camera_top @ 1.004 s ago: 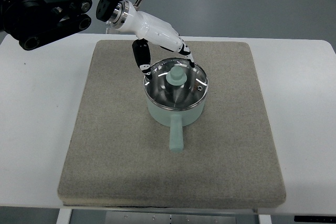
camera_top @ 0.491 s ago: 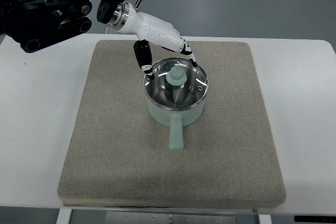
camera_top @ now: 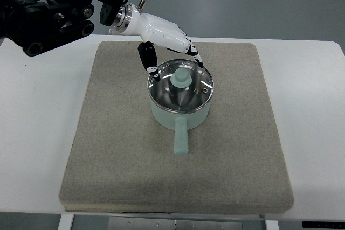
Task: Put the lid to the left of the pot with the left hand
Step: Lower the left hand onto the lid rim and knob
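Observation:
A mint green pot [camera_top: 181,112] stands in the middle of the grey mat [camera_top: 118,149], its handle pointing toward the near edge. A glass lid [camera_top: 190,91] with a mint green knob [camera_top: 182,77] rests on the pot. My left hand [camera_top: 175,57], white with black finger joints, hangs over the lid's far rim, just behind the knob. Its fingers are spread; thumb tip at the left rim and fingertips [camera_top: 197,62] at the far right rim, holding nothing. The black arm comes in from the top left.
The mat lies on a white table [camera_top: 38,127]. Bare mat shows to the left and right of the pot.
The left hand has shifted slightly to the right over the lid's far rim. The pot and lid have not moved.

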Tool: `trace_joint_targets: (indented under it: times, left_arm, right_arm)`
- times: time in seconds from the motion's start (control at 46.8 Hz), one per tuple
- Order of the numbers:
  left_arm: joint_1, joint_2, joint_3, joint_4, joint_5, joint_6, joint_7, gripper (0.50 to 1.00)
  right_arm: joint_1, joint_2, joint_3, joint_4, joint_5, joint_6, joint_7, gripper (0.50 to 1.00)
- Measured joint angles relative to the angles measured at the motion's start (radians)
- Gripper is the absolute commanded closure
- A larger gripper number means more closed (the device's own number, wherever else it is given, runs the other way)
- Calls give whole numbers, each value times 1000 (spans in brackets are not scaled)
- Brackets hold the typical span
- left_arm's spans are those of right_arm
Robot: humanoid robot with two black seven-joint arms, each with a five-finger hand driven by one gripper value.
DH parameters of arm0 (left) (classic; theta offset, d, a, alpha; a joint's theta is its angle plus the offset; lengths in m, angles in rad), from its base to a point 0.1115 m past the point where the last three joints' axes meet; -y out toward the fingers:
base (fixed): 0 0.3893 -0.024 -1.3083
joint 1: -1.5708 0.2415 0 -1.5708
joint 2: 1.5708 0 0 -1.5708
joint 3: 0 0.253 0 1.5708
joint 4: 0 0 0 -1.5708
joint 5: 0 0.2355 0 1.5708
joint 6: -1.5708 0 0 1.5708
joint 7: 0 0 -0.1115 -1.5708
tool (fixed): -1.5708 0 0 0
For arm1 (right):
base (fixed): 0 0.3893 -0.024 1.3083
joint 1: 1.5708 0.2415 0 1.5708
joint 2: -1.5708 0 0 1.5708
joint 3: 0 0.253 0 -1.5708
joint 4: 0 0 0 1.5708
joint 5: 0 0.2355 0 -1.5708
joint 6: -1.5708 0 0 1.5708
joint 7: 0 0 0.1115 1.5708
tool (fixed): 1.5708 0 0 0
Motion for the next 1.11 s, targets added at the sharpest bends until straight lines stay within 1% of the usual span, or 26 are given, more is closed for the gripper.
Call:
trace_joint_targets:
  times: [0.107,0.214,0.342,0.577,0.662,1.111]
  left_arm:
    - [0,-2,0,-1,-2,5,0,572]
    - [0,-4,-2,-1,-2,7,0,596]
    - [-1,-4,-3,-1,-2,7,0,598]
    - [12,-7,-5,-1,-15,19,0,581]
    - [19,-8,-3,-1,-25,33,0,581]
    - [21,-8,0,9,-17,38,0,583]
  right_arm:
    - [0,0,0,0,0,0,0,579]
    - [0,0,0,0,0,0,-1,579]
    - [0,0,0,0,0,0,0,579]
    - [0,0,0,0,0,0,0,579]
    - [0,0,0,0,0,0,0,579]
    - [0,0,0,0,0,0,0,579]
